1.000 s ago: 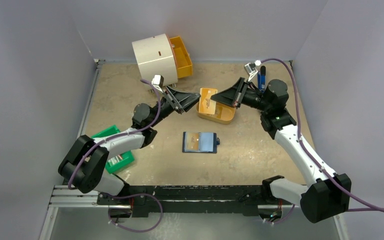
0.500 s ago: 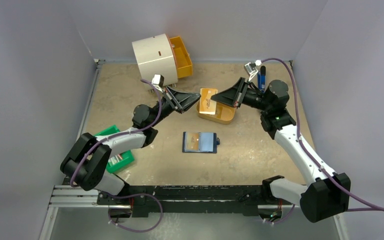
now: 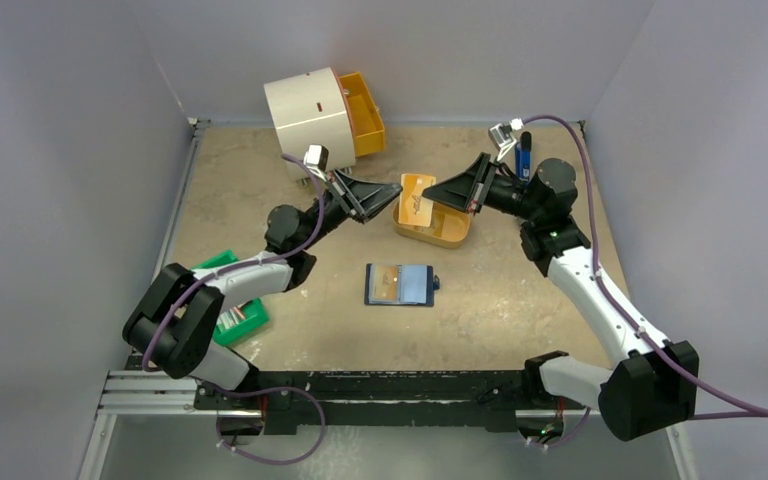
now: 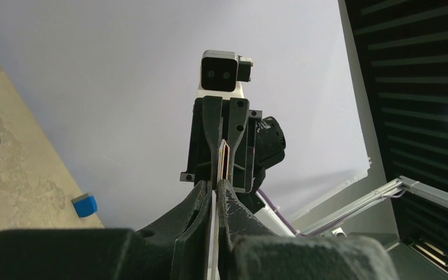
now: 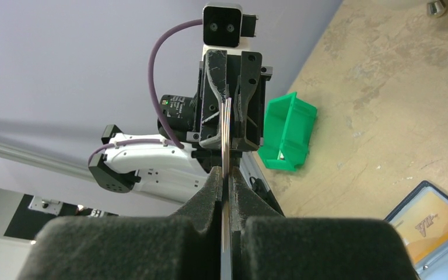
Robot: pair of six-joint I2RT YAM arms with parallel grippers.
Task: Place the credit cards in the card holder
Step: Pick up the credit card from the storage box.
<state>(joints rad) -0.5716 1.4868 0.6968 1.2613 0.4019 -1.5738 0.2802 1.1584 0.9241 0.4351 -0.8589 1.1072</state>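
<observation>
Left gripper point(image 3: 390, 192) and right gripper point(image 3: 434, 193) meet nose to nose above the orange tray point(image 3: 450, 235), far middle of the table point(image 3: 490, 300). Both pairs of fingers are clenched on opposite ends of a thin stack of credit cards point(image 3: 415, 200). Each wrist view shows it edge-on, running from that gripper's own fingertips into the other's. The wallet point(image 3: 415, 285) lies open and flat nearer the arm bases, apart from the tray, with another card point(image 3: 385, 283) in its left pocket. A green box point(image 3: 235, 305) sits by the left arm.
</observation>
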